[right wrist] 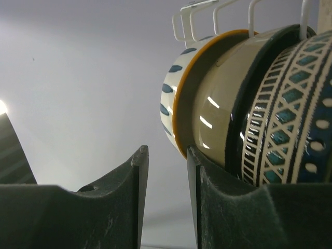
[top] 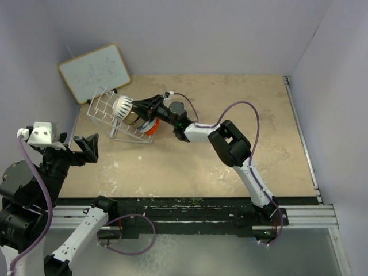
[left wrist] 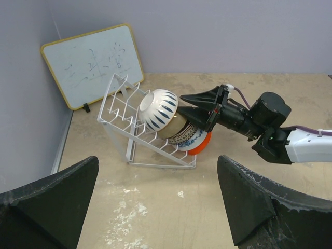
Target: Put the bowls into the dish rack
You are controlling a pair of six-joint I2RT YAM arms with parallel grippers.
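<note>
The pale wire dish rack (top: 99, 104) stands tilted at the back left, also in the left wrist view (left wrist: 128, 148). Bowls stand on edge in it, packed together: a white bowl with blue dashes (left wrist: 158, 108), a tan one (left wrist: 174, 129), a blue-and-white patterned one (left wrist: 191, 139) and an orange-red one (left wrist: 205, 145). The right wrist view shows a black rim (right wrist: 239, 119) between the tan bowl (right wrist: 210, 111) and the patterned bowl (right wrist: 290, 114). My right gripper (top: 137, 108) is open and empty against the stack; one finger (right wrist: 207, 176) touches the tan bowl. My left gripper (top: 86, 148) is wide open and empty, well short of the rack.
A wood-framed whiteboard (top: 95, 72) leans in the back left corner just behind the rack, also in the left wrist view (left wrist: 93, 65). The side walls close in the tan table (top: 230, 155). The right arm (top: 230, 144) stretches diagonally across the middle.
</note>
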